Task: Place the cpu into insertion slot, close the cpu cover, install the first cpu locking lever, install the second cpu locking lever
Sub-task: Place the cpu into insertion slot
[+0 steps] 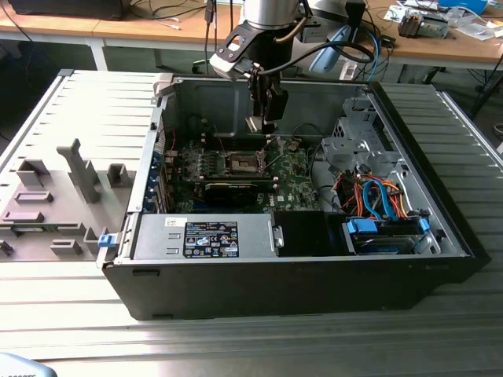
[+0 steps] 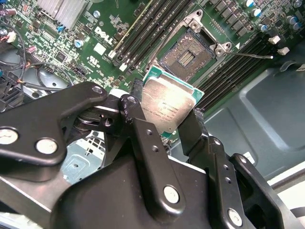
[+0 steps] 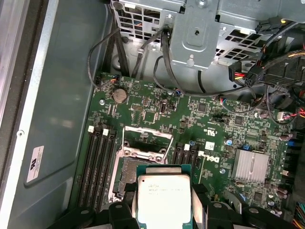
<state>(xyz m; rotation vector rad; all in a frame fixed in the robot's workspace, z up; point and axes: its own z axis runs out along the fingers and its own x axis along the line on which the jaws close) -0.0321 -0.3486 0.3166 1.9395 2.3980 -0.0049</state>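
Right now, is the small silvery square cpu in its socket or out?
Out: the black gripper holds the cpu; the dark-centred square insertion slot lies empty.

I hold the silvery square cpu (image 2: 167,105) by its edges above the dark-centred insertion slot (image 2: 188,53); cpu cover (image 3: 145,152) raised.

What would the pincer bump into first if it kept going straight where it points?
Most likely the insertion slot. The pincer points down at the green board, and the cpu it holds would touch the open slot before the pincer does. Depth is unclear, so it might land off-centre.
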